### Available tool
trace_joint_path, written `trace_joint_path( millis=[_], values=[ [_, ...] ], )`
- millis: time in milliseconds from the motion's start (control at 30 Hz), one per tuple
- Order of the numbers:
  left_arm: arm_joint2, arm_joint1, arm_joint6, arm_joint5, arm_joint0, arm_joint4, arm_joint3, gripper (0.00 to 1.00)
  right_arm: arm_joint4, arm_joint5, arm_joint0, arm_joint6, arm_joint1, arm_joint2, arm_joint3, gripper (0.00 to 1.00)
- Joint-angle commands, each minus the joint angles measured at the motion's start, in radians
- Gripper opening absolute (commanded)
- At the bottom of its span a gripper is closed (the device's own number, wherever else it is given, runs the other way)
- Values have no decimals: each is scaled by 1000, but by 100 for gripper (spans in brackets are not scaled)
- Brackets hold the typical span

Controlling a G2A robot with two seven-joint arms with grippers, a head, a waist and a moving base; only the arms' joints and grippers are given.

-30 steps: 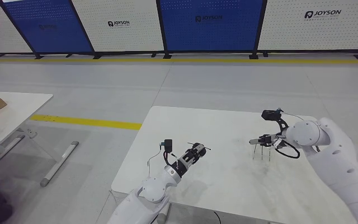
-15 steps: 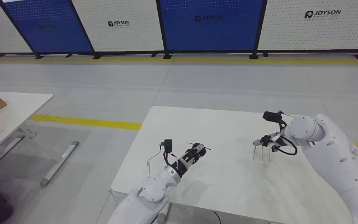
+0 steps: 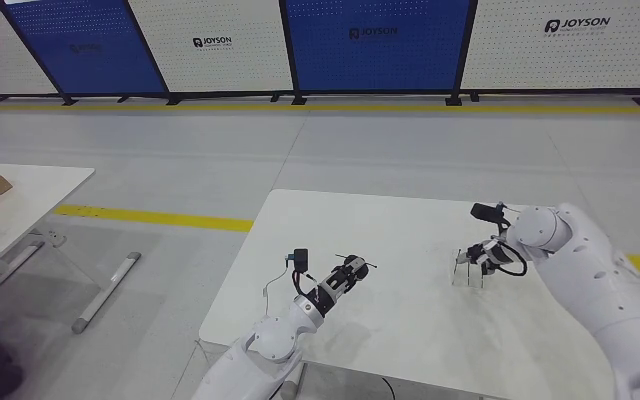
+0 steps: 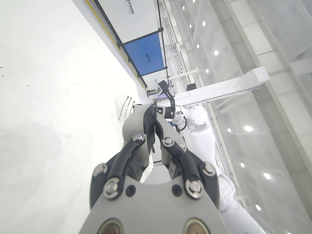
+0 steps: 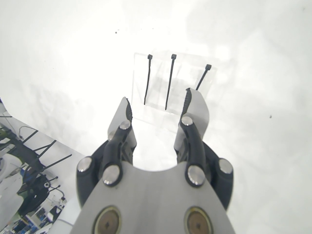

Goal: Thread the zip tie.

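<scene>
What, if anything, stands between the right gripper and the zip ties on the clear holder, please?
Nothing visible does. The right gripper is open and points at the clear holder, where three zip ties sit side by side; the tail of the end tie is merely hidden behind the gripper.

The zip ties (image 5: pixel 170 81) are thin black plastic, their holder (image 5: pixel 139 79) clear glossy plastic, the table (image 5: pixel 73 37) smooth matt white, the right gripper (image 5: pixel 157 98) dull grey metal with ribbed black pads (image 5: pixel 128 112) and shiny bolts (image 5: pixel 125 124).
</scene>
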Motion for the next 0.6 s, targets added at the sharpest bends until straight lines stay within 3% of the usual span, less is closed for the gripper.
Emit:
trace_joint_path(
  millis=[0,567],
  values=[
    [0,0,0,0,0,0,0,0,2,1,5,0,-8,-4,22,42],
    [0,0,0,0,0,0,0,0,4,0,54,-3,-87,-42,188,33]
  ],
)
